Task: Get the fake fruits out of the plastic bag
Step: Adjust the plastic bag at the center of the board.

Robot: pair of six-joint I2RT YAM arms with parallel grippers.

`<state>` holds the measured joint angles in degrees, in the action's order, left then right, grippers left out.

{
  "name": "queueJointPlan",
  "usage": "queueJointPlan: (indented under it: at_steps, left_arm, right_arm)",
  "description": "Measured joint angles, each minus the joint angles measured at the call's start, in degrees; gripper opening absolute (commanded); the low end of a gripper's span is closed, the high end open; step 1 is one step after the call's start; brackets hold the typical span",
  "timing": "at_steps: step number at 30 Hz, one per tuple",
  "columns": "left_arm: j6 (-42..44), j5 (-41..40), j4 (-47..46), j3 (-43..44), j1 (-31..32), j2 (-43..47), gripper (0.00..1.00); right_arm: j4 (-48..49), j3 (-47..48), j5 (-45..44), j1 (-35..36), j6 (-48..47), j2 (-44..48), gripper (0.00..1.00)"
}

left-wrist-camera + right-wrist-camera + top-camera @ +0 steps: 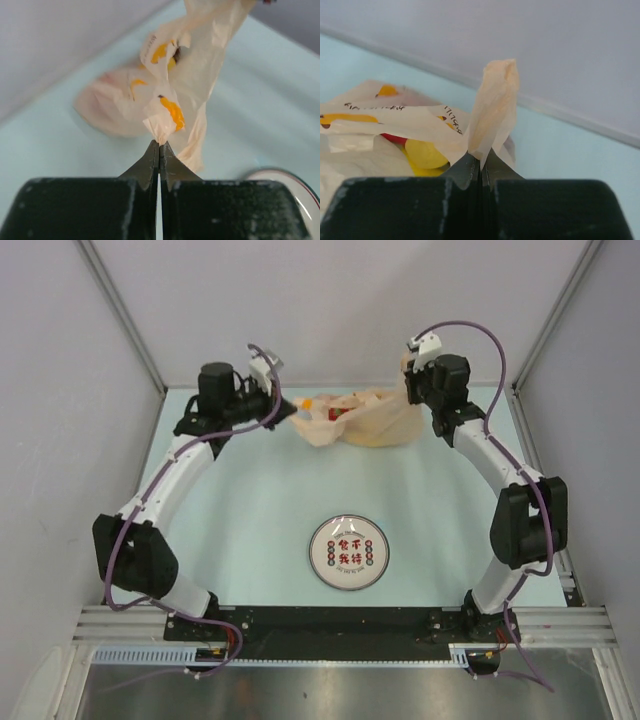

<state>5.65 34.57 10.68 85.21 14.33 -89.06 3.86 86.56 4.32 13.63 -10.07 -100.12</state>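
Note:
The plastic bag (362, 418), crinkled and pale orange, lies at the far middle of the table, stretched between both arms. My left gripper (291, 411) is shut on the bag's left end (161, 131). My right gripper (410, 375) is shut on a twisted strip of the bag (495, 112) at its right end. Fake fruits show inside the bag: a yellow round one (424, 154) with red (395, 138) beside it, and red and yellow (335, 413) through the film from above. Which fruits they are I cannot tell.
A round white plate (348, 552) with red characters sits on the pale table in front of the bag, between the two arms; its rim (295, 179) shows in the left wrist view. Grey walls close in the back and both sides.

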Motion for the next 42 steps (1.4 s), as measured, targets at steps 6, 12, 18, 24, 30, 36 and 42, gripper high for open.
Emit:
queueJointPlan:
  at_steps: [6,12,18,24,30,36,42]
  left_arm:
    - [0.42,2.99,7.13,-14.45,4.48,2.12,0.00]
    - [-0.22,3.21,8.35,-17.09,8.63,2.21,0.00]
    - [-0.63,2.01,8.28,-16.72,8.37,2.21,0.00]
    - [-1.66,1.60,8.52,-13.97,8.37,2.21,0.00]
    - [-1.97,1.60,8.63,-11.98,8.37,2.21,0.00]
    - [-2.78,1.57,8.63,-10.82,8.37,2.21,0.00]
    - [-2.84,1.31,8.37,-9.86,8.37,2.12,0.00]
  right_arm:
    - [-7.82,-13.16,3.65,-2.80,-1.16,1.95,0.10]
    - [-20.87,-15.80,5.75,-6.60,-2.56,4.35,0.53]
    - [-30.03,-15.80,9.70,-3.50,-4.39,16.35,0.75]
    - [-27.65,-15.58,11.72,2.29,-3.23,26.18,0.67]
    - [-22.03,-15.19,12.41,6.69,-1.73,21.59,0.32]
    - [-20.09,-15.17,11.56,8.74,-1.99,11.50,0.22]
    - [-14.84,-14.91,5.31,10.36,-3.72,3.50,0.23]
